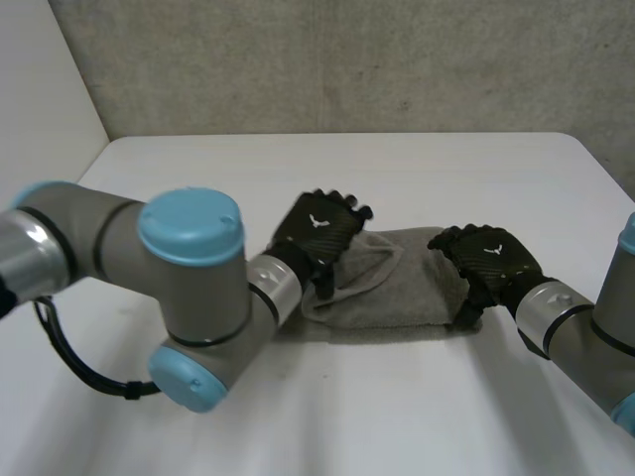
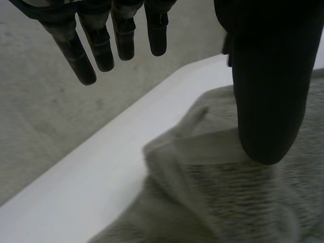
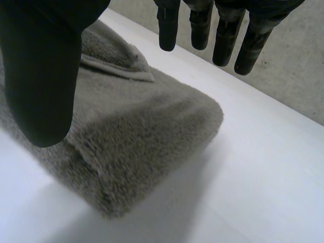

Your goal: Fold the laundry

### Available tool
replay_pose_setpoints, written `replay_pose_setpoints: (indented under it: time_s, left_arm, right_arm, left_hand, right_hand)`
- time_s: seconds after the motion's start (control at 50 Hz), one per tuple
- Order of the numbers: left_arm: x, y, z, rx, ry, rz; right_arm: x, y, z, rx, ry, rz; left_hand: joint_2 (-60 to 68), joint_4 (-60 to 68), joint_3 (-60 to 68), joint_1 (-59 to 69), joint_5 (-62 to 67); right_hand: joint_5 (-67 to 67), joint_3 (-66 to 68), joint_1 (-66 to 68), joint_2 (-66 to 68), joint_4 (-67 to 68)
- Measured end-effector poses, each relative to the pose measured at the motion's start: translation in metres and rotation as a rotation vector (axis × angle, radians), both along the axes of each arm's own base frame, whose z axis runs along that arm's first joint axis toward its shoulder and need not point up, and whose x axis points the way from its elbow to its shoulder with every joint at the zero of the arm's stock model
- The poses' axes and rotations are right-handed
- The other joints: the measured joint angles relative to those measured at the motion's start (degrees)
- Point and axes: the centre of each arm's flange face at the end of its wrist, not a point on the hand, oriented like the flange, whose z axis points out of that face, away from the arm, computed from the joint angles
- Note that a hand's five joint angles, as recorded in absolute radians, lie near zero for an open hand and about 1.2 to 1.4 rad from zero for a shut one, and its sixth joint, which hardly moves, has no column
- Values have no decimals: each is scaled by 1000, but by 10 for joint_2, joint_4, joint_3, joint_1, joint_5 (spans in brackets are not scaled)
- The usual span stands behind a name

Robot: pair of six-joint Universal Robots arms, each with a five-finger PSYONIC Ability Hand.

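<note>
Partly under left hand (image 1: 319, 230), grey towel (image 1: 407, 295)

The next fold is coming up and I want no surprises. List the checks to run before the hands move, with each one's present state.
1. Left hand over the towel's left end: ok.
2. Left hand open, fingers straight, nothing pinched: ok.
3. Right hand over the towel's right end, open, holding nothing: ok.
4. Towel wholly on the table, away from its edges: ok.
5. Folded layers lying flat: not ok, a loose flap sticks up beside the left hand.
6. Either hand touching the towel: cannot tell.
</note>
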Motion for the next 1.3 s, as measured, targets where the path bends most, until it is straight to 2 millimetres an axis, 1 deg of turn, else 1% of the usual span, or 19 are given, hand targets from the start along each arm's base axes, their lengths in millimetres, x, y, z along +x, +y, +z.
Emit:
replay_pose_setpoints:
  time_s: [0.12,0.2,0.22,0.28,0.34,0.36,0.42,0.44,0.48,0.58,0.72,0.76,0.82,0.9,0.98,1.1,1.12,1.2,1.3]
  left_arm:
    - [-17,15,-13,34,9,-47]
    - [-28,16,-22,37,14,-64]
    - [-28,16,-22,37,14,-64]
    - [-38,11,-28,29,20,-62]
    - [-42,-2,-34,14,23,-26]
    - [-42,-10,-38,8,22,2]
    - [-39,-23,-43,2,14,52]
    - [-39,-23,-43,2,14,52]
    - [-33,-29,-46,4,2,84]
    - [-21,-30,-38,2,-11,113]
    - [-1,-27,-11,-24,-16,139]
    - [4,-27,-7,-36,-25,146]
    - [10,-29,-6,-61,-60,157]
    - [24,-38,-8,-126,-172,188]
    - [33,-40,-10,-157,-240,205]
    - [30,-28,0,-146,-188,195]
    - [26,-21,6,-129,-144,186]
    - [18,-9,15,-90,-55,163]
    - [4,9,20,-25,44,90]
  right_arm:
    - [-3,-2,-2,-18,40,0]
    - [-3,-1,-4,-24,65,6]
    - [-3,-1,-4,-24,65,6]
    - [-2,2,-7,-23,83,10]
    - [-2,4,-9,-20,95,16]
    - [-2,4,-10,-19,100,17]
    - [-2,5,-14,-17,118,22]
    - [-2,5,-14,-17,118,22]
    - [-2,5,-16,-17,132,24]
    - [-3,4,-18,-21,149,21]
    - [-3,3,-17,-27,153,19]
    - [-3,3,-16,-28,153,19]
    - [-3,3,-16,-29,152,19]
    - [-3,3,-15,-31,152,19]
    - [-3,3,-15,-31,152,19]
    - [-3,3,-15,-31,153,19]
    - [-3,3,-16,-30,153,19]
    - [-4,4,-16,-28,154,19]
    - [-4,4,-17,-27,154,18]
  left_hand:
    - [9,9,10,9,9]
    - [15,16,16,15,15]
    - [15,16,16,15,15]
    - [31,30,31,31,30]
    - [37,38,38,37,37]
    - [39,39,39,39,39]
    - [40,39,40,39,39]
    - [40,39,40,39,39]
    - [40,41,40,39,41]
    - [39,39,39,38,38]
    - [39,39,39,38,38]
    - [39,39,39,38,38]
    - [39,39,39,38,38]
    - [38,38,38,37,37]
    - [37,36,37,37,35]
    - [36,36,37,36,34]
    - [36,36,37,36,34]
    - [36,36,37,36,34]
    - [37,36,37,36,36]
  right_hand:
    - [0,0,0,0,0]
    - [0,0,0,0,0]
    - [0,0,0,0,0]
    - [0,1,0,1,0]
    - [7,18,2,9,4]
    - [10,21,2,12,6]
    - [12,22,2,12,6]
    - [12,22,2,12,6]
    - [12,22,2,12,6]
    - [12,22,2,12,6]
    - [12,22,2,12,6]
    - [12,22,2,12,6]
    - [12,22,2,12,6]
    - [12,22,2,12,6]
    - [12,22,2,12,6]
    - [12,22,2,12,6]
    - [12,22,2,12,6]
    - [12,22,2,12,6]
    - [12,22,2,12,6]
